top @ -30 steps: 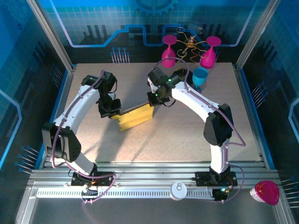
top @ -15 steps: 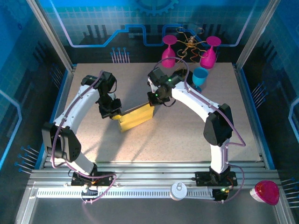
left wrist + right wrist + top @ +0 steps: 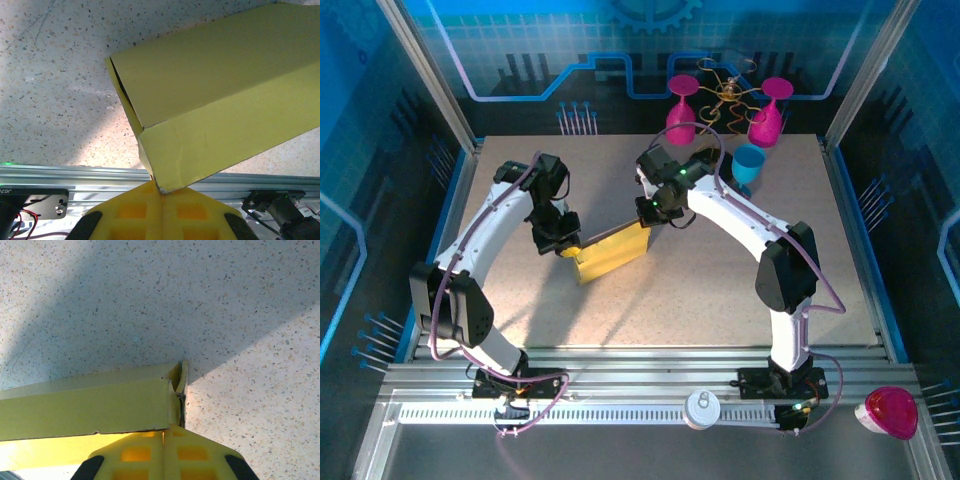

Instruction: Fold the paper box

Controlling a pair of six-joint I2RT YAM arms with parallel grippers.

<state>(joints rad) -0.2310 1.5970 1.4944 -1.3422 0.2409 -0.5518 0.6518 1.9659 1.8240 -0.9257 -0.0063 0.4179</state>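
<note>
The yellow paper box (image 3: 610, 252) is held up over the middle of the table as a shallow folded shape, one long side towards the arms. My left gripper (image 3: 567, 246) is shut on its left corner. In the left wrist view the yellow fingertips (image 3: 150, 197) pinch the lowest corner of the paper box (image 3: 215, 100), whose open seam shows at the left. My right gripper (image 3: 648, 220) is shut on the right end. In the right wrist view its jaws meet on the end flap of the paper box (image 3: 85, 407).
A blue cup (image 3: 749, 167) stands at the back right of the table, close to the right arm's forearm. Two pink goblets (image 3: 681, 110) (image 3: 768, 112) and a gold wire ornament (image 3: 728, 95) sit along the back edge. A metal rail (image 3: 620, 385) runs along the near edge.
</note>
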